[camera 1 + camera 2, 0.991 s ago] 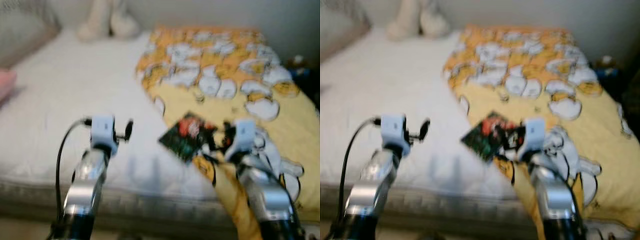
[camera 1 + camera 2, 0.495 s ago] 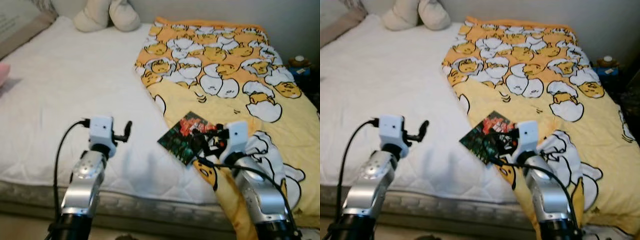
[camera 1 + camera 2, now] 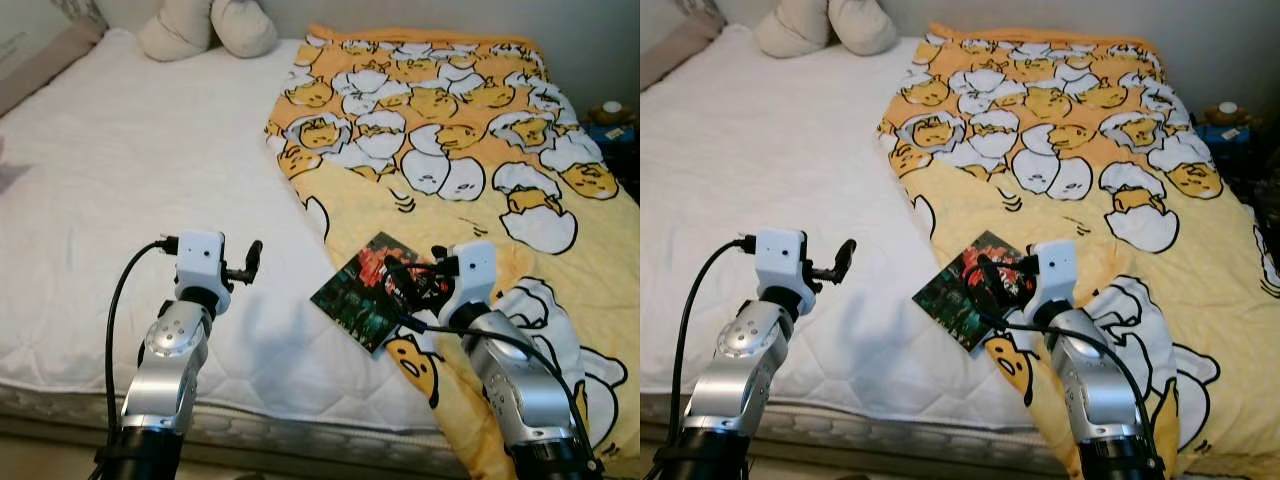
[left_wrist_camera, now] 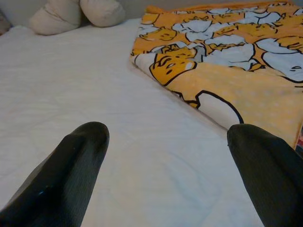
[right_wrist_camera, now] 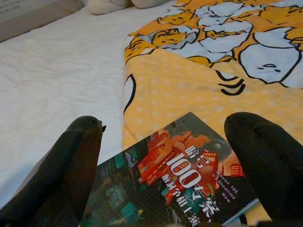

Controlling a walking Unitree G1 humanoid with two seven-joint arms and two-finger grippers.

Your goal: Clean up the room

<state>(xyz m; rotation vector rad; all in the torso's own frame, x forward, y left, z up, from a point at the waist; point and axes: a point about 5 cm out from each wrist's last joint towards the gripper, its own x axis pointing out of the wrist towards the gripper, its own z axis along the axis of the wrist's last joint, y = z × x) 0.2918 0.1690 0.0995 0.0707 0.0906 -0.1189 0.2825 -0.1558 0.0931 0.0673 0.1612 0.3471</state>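
Nearest me, at the bed's front edge, a book (image 3: 372, 292) lies flat, half on the yellow egg-print blanket (image 3: 470, 150) and half on the white sheet (image 3: 130, 170). My right gripper (image 3: 412, 283) hovers well above it, fingers (image 5: 71, 161) spread wide, empty; I should lower squarely and pinch one cover edge. My left gripper (image 3: 250, 262) hangs released beside the book over the sheet. Beyond, pillows (image 3: 210, 25) sit at the bed's head.
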